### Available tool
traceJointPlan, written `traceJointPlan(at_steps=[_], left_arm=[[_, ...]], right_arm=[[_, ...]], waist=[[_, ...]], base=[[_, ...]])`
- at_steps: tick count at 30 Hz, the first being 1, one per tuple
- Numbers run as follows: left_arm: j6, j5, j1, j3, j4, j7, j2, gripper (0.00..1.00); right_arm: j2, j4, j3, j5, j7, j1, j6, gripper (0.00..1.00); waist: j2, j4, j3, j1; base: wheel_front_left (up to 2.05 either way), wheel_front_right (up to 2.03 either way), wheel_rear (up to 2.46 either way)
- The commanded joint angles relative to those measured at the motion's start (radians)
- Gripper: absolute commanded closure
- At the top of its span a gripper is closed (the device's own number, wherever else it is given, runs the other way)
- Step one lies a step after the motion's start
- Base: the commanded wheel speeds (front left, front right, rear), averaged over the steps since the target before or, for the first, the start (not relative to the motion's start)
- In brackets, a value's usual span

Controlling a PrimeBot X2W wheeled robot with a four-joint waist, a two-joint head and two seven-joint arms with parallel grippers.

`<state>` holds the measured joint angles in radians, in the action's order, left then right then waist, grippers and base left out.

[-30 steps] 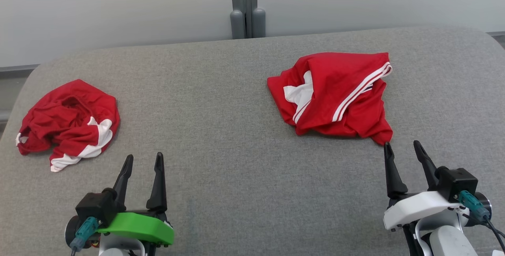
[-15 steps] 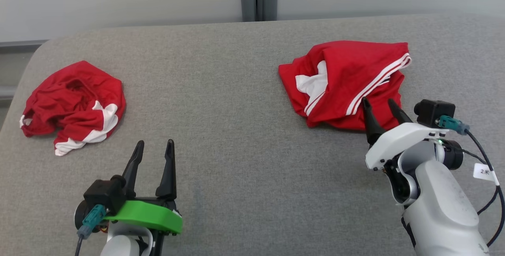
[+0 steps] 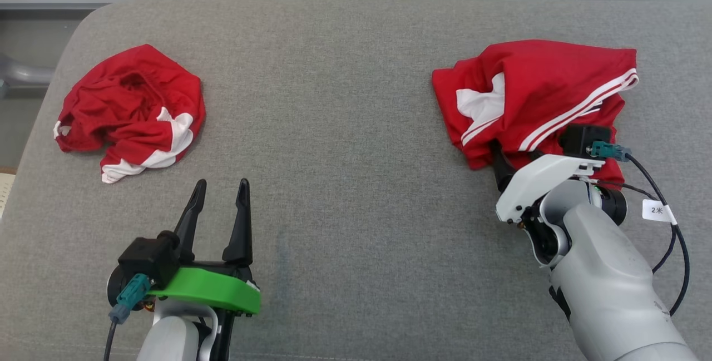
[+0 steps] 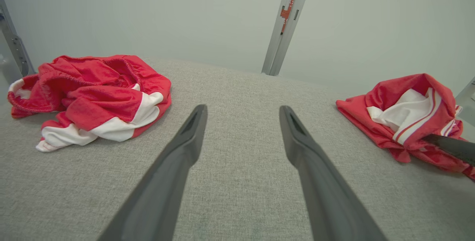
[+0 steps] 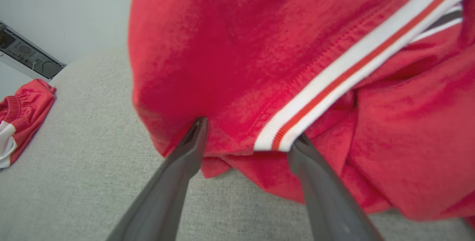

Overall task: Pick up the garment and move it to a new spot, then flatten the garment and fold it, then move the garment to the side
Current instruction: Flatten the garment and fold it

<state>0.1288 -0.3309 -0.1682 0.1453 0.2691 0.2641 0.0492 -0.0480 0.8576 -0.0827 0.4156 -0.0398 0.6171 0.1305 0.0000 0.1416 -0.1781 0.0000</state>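
Note:
A crumpled red garment (image 3: 534, 88) with white stripes lies at the right of the grey surface, also seen as the red garment (image 4: 404, 114) and, close up, the garment (image 5: 259, 48). My right gripper (image 3: 520, 155) is open at its near edge. In the right wrist view the right gripper (image 5: 249, 129) has both fingertips against the cloth, with a fold and the striped band between them. My left gripper (image 3: 221, 183) stands open over bare surface near the front, and the left gripper (image 4: 243, 111) has nothing between its fingers.
A second red and white garment (image 3: 130, 105) lies bunched at the far left, near the grey padded surface's (image 3: 345, 127) rounded left edge. A pale wall and a metal post (image 4: 285, 22) stand behind. A tagged cable (image 3: 656, 211) hangs from my right wrist.
My right gripper has moved forward from the front of the surface to the right garment's near edge, its fingers now in the cloth. The head camera shifted. The left arm stayed.

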Motion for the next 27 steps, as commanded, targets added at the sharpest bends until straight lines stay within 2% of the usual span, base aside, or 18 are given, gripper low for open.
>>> traceJointPlan(at_steps=[1,2,7,12,19,23,27], left_arm=[[0.002,-0.011,-0.016,0.001,-0.002,0.001,0.002,0.00],[0.002,-0.015,-0.016,0.003,0.000,0.001,0.002,0.00],[0.002,-0.014,0.000,0.003,0.004,0.001,0.002,0.00],[0.002,-0.006,0.020,-0.008,0.006,0.001,0.002,0.00],[0.002,0.005,0.032,-0.029,-0.007,0.001,0.002,0.00],[0.002,0.008,0.017,-0.020,-0.012,0.001,0.002,0.00],[0.002,-0.006,0.010,-0.009,-0.020,0.001,0.002,0.00]], right_arm=[[-0.004,0.016,-0.009,-0.007,-0.021,0.019,0.000,0.39],[-0.003,0.020,-0.028,-0.014,-0.057,0.035,0.000,1.00],[-0.011,0.012,-0.059,-0.123,-0.164,0.062,0.000,1.00],[-0.007,-0.077,-0.117,-0.181,-0.197,0.089,0.000,1.00],[-0.003,-0.229,-0.301,-0.115,-0.083,0.218,0.000,1.00],[-0.003,-0.300,-0.377,-0.019,-0.035,0.326,0.000,1.00],[-0.003,-0.355,-0.423,0.071,-0.030,0.440,0.000,1.00]], waist=[[0.0000,0.008,-0.007,0.0000],[0.0000,0.010,-0.005,0.0000],[0.0000,0.010,0.016,0.0000],[0.0000,0.000,0.039,0.0000],[0.0000,-0.026,0.044,0.0000],[0.0000,-0.022,0.039,0.0000],[0.0000,-0.007,0.036,0.0000]], base=[[0.00,0.00,0.00],[0.00,0.00,0.00],[0.00,0.00,0.00],[0.00,0.00,0.00],[0.00,0.00,0.00],[0.00,0.00,0.00],[0.00,0.00,0.00]])
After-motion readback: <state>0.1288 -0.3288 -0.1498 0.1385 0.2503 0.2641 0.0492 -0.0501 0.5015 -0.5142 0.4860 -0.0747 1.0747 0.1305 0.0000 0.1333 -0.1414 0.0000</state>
